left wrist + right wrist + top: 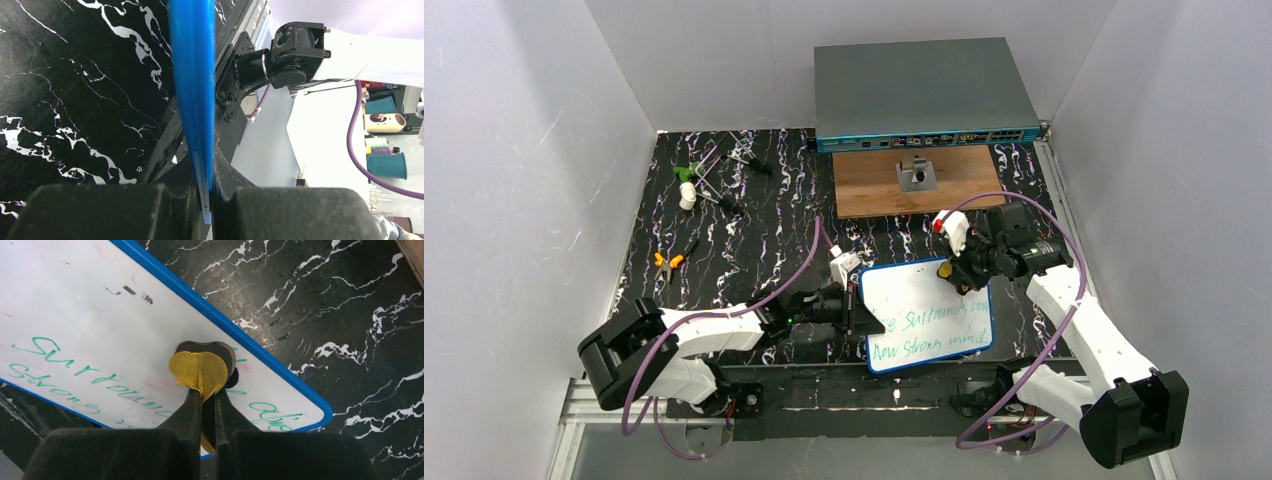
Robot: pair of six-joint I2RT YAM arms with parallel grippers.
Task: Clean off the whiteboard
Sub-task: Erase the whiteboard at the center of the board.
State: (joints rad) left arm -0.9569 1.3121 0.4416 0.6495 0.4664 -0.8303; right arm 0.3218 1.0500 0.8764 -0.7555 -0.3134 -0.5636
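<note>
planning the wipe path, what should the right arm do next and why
Probably sweep the yellow pad, pinched in the right gripper, leftward along the green writing: two lines remain on the whiteboard, its upper part looks wiped, and the left gripper clamps its edge.

Black marbled table w/ wood board & grey box at back, orange pliers left.

A grey box with ports is sitting at the far edge of the black marbled bench. A wooden board is lying just before it, carrying a small metal bracket. Orange-handled pliers are lying far left, a green-and-white piece beyond them.
</note>
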